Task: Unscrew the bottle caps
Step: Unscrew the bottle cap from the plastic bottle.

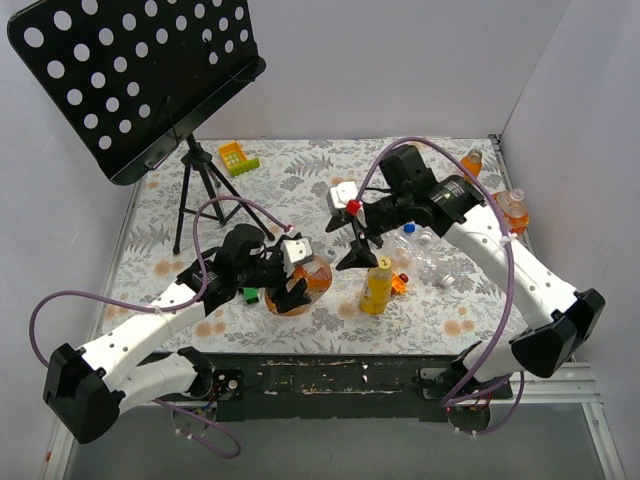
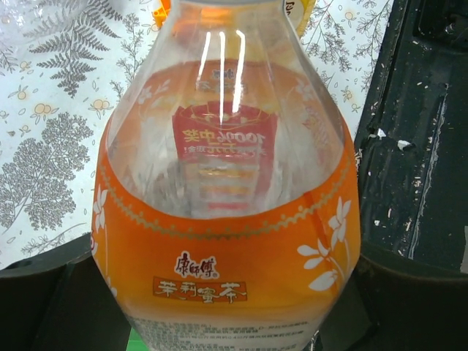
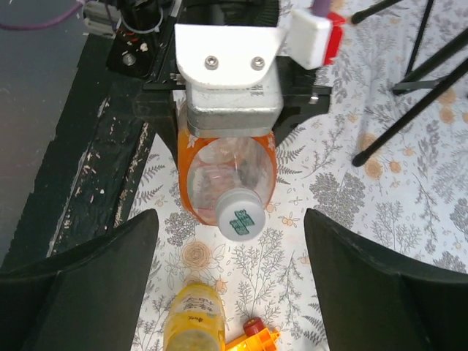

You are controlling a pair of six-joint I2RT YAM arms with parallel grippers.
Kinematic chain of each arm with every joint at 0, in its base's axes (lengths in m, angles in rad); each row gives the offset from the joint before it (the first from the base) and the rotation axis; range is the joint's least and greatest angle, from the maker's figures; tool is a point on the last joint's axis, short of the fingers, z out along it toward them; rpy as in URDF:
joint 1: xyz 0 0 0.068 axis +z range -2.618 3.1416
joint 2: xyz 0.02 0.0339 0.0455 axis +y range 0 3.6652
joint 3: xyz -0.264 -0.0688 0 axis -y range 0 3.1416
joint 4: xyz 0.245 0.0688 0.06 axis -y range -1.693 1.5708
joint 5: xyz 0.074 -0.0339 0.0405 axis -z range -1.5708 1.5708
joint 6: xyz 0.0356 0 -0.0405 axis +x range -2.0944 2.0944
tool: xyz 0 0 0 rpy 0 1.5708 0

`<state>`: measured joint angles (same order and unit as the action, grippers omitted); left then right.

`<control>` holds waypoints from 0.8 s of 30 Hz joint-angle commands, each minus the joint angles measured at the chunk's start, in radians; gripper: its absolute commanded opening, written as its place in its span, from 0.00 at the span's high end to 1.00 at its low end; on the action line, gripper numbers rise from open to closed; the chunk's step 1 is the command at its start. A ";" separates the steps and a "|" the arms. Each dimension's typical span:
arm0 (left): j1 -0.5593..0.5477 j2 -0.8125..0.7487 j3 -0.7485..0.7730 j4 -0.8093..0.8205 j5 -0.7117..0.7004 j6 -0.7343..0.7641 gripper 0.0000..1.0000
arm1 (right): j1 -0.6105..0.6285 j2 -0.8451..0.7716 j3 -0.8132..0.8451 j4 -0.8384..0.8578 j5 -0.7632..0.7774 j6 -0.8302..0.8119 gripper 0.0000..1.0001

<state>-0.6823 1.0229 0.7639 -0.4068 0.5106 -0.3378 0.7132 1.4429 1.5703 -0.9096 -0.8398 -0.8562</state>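
Right wrist view: the white cap (image 3: pixel 240 217) tops the tilted orange bottle (image 3: pixel 219 172) over the bench (image 3: pixel 409 219). Small, stiff, maybe slippery; I would pinch its sides. The left end effector (image 1: pixel 292 283) clamps the bottle; the right end effector (image 1: pixel 352 243) stands wide.

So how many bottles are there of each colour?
orange bottles: 3
yellow bottle: 1
clear bottles: 3
Total: 7 bottles
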 commanded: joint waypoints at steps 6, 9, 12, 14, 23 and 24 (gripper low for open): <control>0.006 -0.047 0.021 0.088 -0.017 -0.059 1.00 | -0.129 -0.136 -0.108 0.222 -0.189 0.391 0.05; 0.001 -0.037 0.037 0.091 -0.040 -0.070 1.00 | -0.158 -0.144 -0.159 0.314 -0.211 0.547 0.06; -0.006 -0.021 0.057 0.092 -0.086 -0.082 1.00 | -0.161 -0.128 -0.165 0.339 -0.099 0.667 0.08; -0.013 -0.011 0.069 0.094 -0.119 -0.087 1.00 | -0.161 -0.101 -0.148 0.315 -0.055 0.710 0.07; -0.048 0.048 0.112 0.109 -0.191 -0.098 1.00 | -0.152 -0.032 -0.144 0.310 0.033 0.816 0.12; -0.052 0.049 0.114 0.115 -0.195 -0.099 1.00 | -0.149 -0.023 -0.150 0.314 0.042 0.818 0.12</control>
<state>-0.7155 1.0847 0.8009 -0.3874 0.3462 -0.4244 0.5564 1.3994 1.4078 -0.6193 -0.8547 -0.1001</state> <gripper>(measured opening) 0.749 0.882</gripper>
